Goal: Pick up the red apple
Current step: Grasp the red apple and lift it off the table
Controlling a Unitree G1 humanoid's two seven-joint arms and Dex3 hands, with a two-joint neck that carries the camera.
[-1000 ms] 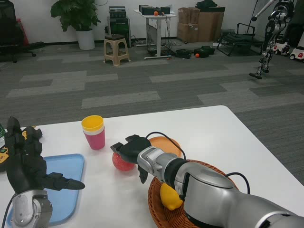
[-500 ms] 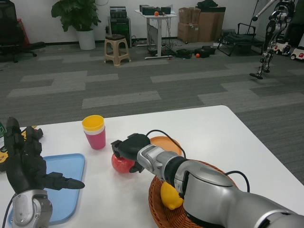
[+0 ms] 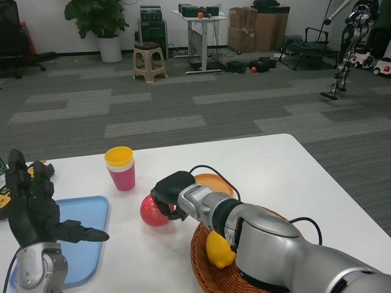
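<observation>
The red apple (image 3: 153, 210) shows against the white table (image 3: 275, 171), near the middle, just left of a wicker basket (image 3: 204, 268) and in front of a pink cup (image 3: 123, 177) that carries a yellow cup (image 3: 119, 157) stacked inside it. The right hand (image 3: 171, 190) lies against the apple's right side and top, its black fingers curled against the fruit — the apple touches the table or hangs just above it, and I cannot tell which. The hand only touches the apple.

Behind the hand, an orange plate (image 3: 214, 182) lies on the table, partly hidden by the wrist. A yellow lemon (image 3: 219, 249) rests in the basket, close under the silver right forearm.

The left hand (image 3: 36, 210) stands upright at the left edge of the table, holding nothing, its fingers spread apart and one pointing to the right — it is above a blue tray (image 3: 85, 220).

Beyond the table, on the grey carpet, stand a beige stool (image 3: 149, 62) and a potted plant (image 3: 101, 24).
</observation>
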